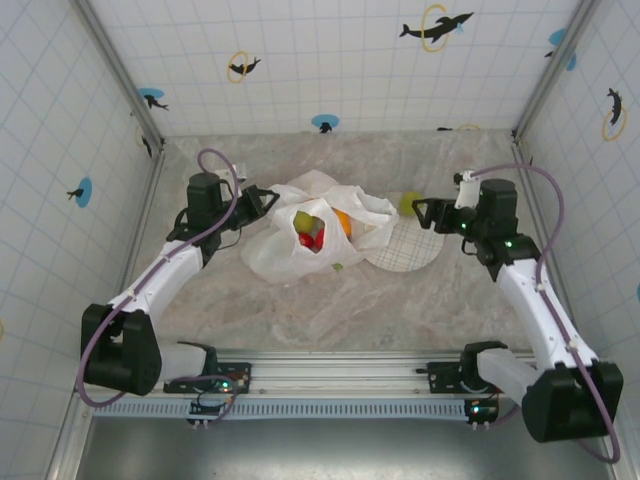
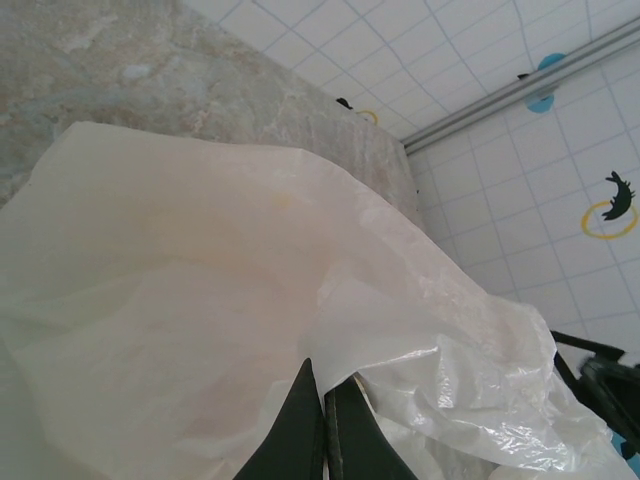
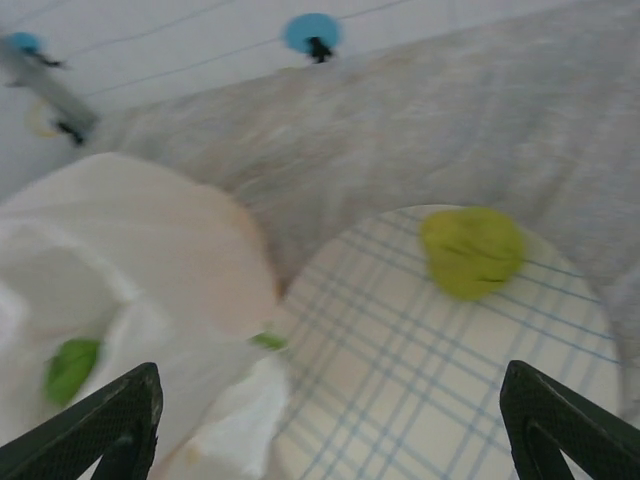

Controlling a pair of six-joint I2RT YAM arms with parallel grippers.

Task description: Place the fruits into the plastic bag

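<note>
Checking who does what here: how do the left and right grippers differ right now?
The left gripper is shut, pinching the edge of the plastic bag; the right gripper stands wide open and holds nothing. The left gripper sits at the bag's left side, while the right gripper hangs over the plate, facing the yellow-green fruit on it. Both have dark two-finger ends.

1. The plastic bag [image 1: 268, 252] was rendered in translucent white.
2. A red fruit [image 1: 314, 239], an orange fruit [image 1: 343, 222] and a yellow-green fruit [image 3: 472, 250] were noted.
3. The plate [image 3: 400, 390] was crossed by blue grid lines on cream.
4. The table [image 1: 330, 300] was veined in beige-grey marble.
</note>
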